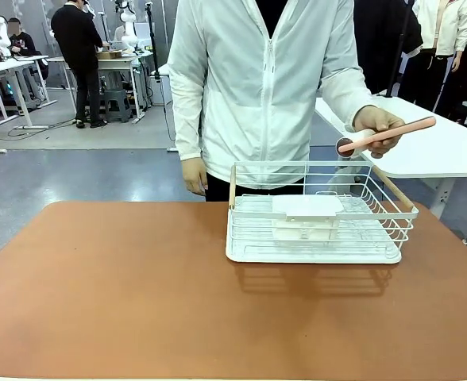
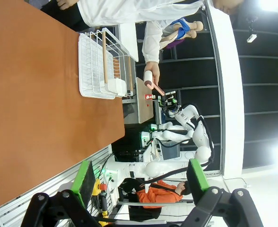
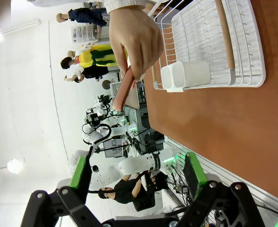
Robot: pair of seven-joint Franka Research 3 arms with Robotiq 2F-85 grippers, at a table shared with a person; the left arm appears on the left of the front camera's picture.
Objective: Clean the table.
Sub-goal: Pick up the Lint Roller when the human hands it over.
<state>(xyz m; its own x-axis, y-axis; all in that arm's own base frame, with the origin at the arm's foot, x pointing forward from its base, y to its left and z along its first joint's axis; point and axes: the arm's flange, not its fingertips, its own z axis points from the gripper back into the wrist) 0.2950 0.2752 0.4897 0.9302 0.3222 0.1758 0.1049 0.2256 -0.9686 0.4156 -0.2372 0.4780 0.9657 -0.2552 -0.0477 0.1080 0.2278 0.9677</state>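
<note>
Holding a roller (image 1: 388, 133) up by the rack's (image 1: 313, 257) far right corner, a hand (image 1: 375, 121) seems to offer it for cleaning; the bench (image 1: 138, 294) lies beneath the rack; left tool (image 2: 140, 182) and right tool (image 3: 135, 172) gape, released, empty.

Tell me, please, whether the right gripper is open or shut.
Open: on the right gripper, the green-padded fingers stand wide apart, with nothing held between them.
</note>
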